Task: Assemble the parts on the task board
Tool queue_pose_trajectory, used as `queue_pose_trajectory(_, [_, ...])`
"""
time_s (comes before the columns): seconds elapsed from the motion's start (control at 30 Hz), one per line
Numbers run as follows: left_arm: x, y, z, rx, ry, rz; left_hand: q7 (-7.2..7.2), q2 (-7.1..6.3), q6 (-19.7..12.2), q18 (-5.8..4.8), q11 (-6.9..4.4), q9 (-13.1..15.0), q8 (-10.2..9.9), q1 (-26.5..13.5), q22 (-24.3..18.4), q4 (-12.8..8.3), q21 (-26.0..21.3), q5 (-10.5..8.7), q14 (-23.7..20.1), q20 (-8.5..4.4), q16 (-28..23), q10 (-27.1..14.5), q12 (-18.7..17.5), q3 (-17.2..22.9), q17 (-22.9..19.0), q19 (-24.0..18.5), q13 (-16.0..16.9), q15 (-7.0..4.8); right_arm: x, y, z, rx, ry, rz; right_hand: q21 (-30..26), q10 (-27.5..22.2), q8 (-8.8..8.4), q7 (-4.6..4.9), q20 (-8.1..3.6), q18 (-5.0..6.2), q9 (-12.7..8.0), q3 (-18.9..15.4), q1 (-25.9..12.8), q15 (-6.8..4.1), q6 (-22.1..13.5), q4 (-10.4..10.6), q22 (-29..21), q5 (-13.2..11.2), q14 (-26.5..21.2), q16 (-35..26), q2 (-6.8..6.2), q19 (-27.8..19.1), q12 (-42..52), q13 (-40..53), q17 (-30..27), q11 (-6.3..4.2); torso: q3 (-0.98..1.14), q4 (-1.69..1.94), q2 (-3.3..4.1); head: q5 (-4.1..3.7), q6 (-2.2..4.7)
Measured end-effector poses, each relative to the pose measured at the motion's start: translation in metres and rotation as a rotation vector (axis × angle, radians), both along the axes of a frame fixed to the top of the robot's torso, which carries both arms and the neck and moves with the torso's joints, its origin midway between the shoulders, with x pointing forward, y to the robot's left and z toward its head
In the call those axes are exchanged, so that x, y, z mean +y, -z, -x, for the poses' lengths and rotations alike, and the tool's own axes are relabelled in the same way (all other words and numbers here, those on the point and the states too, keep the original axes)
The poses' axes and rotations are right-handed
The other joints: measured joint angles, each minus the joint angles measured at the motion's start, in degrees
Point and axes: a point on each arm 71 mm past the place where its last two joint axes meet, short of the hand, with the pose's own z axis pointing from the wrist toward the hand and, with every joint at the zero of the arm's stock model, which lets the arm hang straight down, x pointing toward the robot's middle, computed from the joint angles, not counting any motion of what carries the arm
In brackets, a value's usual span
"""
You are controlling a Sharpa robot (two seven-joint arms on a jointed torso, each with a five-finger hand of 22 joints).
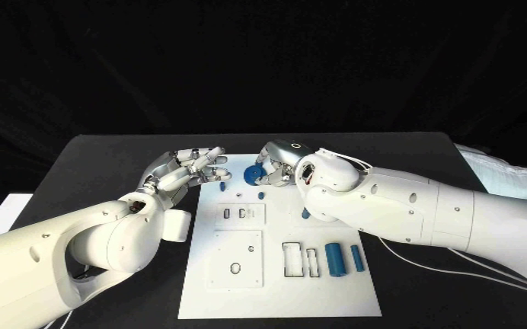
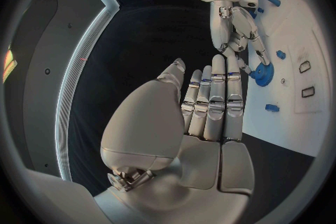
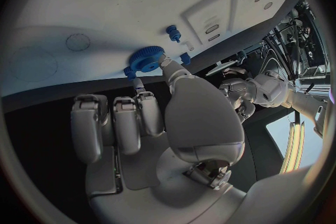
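Note:
The white task board (image 1: pixel 280 283) lies in the middle of the black table. A blue gear (image 1: pixel 255 173) sits at its far edge. My right hand (image 1: pixel 281 161) reaches down to it, and thumb and a finger pinch the gear's (image 3: pixel 147 59) rim while the other fingers (image 3: pixel 115 123) curl in. From the left wrist, the right hand (image 2: pixel 238 33) shows with a fingertip on the gear (image 2: pixel 262 74). My left hand (image 1: pixel 186 167) hovers over the board's far left corner, fingers (image 2: pixel 213 98) straight, holding nothing.
Two blue cylinders (image 1: pixel 345 258) lie on the board's right side beside a rectangular frame (image 1: pixel 293 259). Small blue pegs (image 1: pixel 221 187) (image 3: pixel 173 32) stand near the gear. A raised white plate (image 1: pixel 236 259) with holes sits near the front left. A white cable (image 1: pixel 439 264) runs under my right arm.

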Motion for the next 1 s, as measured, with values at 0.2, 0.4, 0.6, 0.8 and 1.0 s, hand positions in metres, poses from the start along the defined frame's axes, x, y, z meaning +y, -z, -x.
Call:
queue_pose_trajectory(0.2, [0.001,0.000,0.000,0.001,-0.002,-0.001,0.00,0.00,0.00,0.00,0.00,0.00,-0.24,0.00,-0.07,0.00,0.00,0.00,0.00,0.00,0.00,0.00,0.00,0.00,0.08,0.00,0.00,0.00,-0.024,-0.008,0.010,-0.019,0.004,-0.046,0.27,0.00,0.44,-0.55,0.00,0.00,0.29,-0.21,0.86,0.00,2.28,0.21,0.00,2.37,0.00,0.00,0.86,0.00,0.52,0.00,0.00,0.00,0.03,-0.09,-0.03,0.00,-0.02])
queue_pose_trajectory(0.4, [0.004,0.000,-0.001,0.001,-0.008,-0.004,0.00,0.01,0.00,0.00,0.00,0.00,-0.24,0.01,-0.07,0.00,0.00,0.00,0.00,0.00,0.00,0.00,0.00,0.00,0.08,0.00,0.00,0.00,-0.085,-0.026,0.014,-0.013,0.030,-0.144,0.31,0.00,0.44,-0.77,0.00,0.00,0.34,0.35,3.67,0.00,3.15,-1.01,-0.01,2.68,0.00,0.14,1.32,0.00,0.61,-0.01,-0.01,-0.01,0.04,-0.42,-0.18,-0.05,0.27])
queue_pose_trajectory(0.6, [0.005,0.001,-0.002,0.000,-0.004,-0.003,-0.22,0.31,0.22,0.00,0.00,0.00,-0.24,0.31,-0.13,-0.17,0.00,0.00,0.00,0.00,-0.22,0.42,0.00,0.17,0.47,0.00,0.00,0.00,-0.146,-0.031,0.016,0.025,0.055,-0.228,0.67,0.00,0.44,-0.76,0.00,-0.65,0.33,0.35,5.30,0.00,3.70,-2.75,-0.01,2.67,0.00,0.35,0.59,0.00,0.90,-0.01,-0.01,-0.01,0.12,-0.99,-0.51,-0.28,0.40])
queue_pose_trajectory(0.8, [0.004,0.001,-0.003,-0.002,0.005,-0.001,-0.11,0.31,0.53,0.00,-0.20,0.06,-0.24,0.31,-0.13,-0.32,0.00,0.00,0.00,0.00,-0.22,0.62,0.00,0.32,0.57,0.00,0.00,0.00,-0.179,-0.028,0.017,0.040,0.060,-0.256,0.67,0.00,0.44,-0.76,0.00,-0.65,0.17,-0.78,5.48,0.00,3.70,-3.20,-0.02,3.87,0.00,0.35,-0.09,0.00,0.90,-0.01,-0.01,-0.01,0.37,-1.40,-0.72,-0.42,0.42])
queue_pose_trajectory(1.0, [0.005,0.002,-0.004,-0.005,0.006,-0.003,-0.11,0.31,0.53,-0.01,-0.20,0.06,-0.24,0.31,-0.12,-0.32,0.00,0.00,0.00,0.00,-0.22,0.62,0.00,0.32,0.63,0.00,0.00,0.00,-0.197,-0.015,0.017,0.066,0.067,-0.255,0.67,0.00,0.44,-0.76,-0.01,-0.65,0.11,-0.87,5.35,0.00,3.70,-3.29,-0.02,3.87,0.00,0.56,-0.22,0.00,0.89,-0.02,-0.02,-0.01,0.52,-1.48,-0.76,-0.51,0.38])
